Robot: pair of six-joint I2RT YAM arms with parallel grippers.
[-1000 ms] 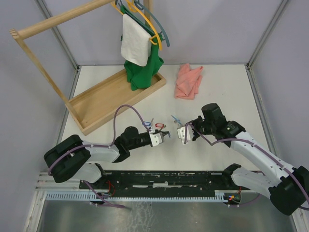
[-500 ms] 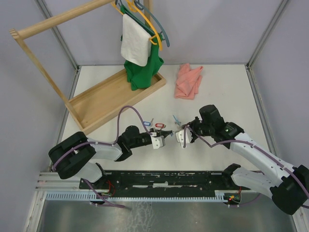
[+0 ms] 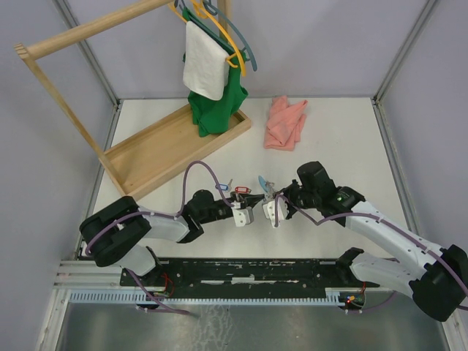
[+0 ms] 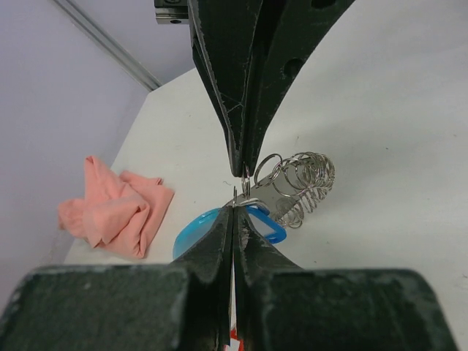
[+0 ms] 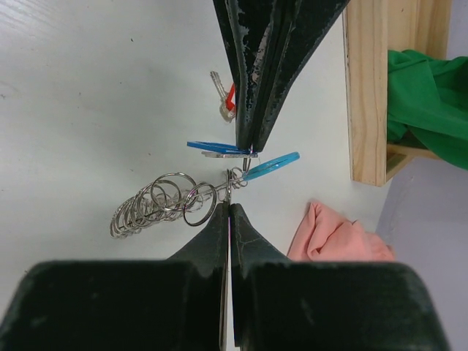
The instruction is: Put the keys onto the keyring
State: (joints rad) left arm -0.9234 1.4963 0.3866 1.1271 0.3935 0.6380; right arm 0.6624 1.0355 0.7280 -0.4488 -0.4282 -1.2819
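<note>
Left gripper (image 4: 233, 219): clenched, tips pinching a blue-tagged key (image 5: 212, 148).
Right gripper (image 5: 229, 212): clenched on a ring of the keyring (image 5: 150, 206), tip to tip with the left.
Keyring: silver coil between the grippers, midway along the table (image 3: 344, 139), toward its near edge. It is too small to make out from above.
Other keys: a second blue tag (image 5: 272, 165) sits at the same cluster. The red-tagged key (image 5: 218, 85) is partly behind the left fingers.
Unclear: whether the coil rests or hangs.

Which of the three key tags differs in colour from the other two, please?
The red tag, partly hidden in the right wrist view; both blue tags lie nearer the coiled keyring.
</note>
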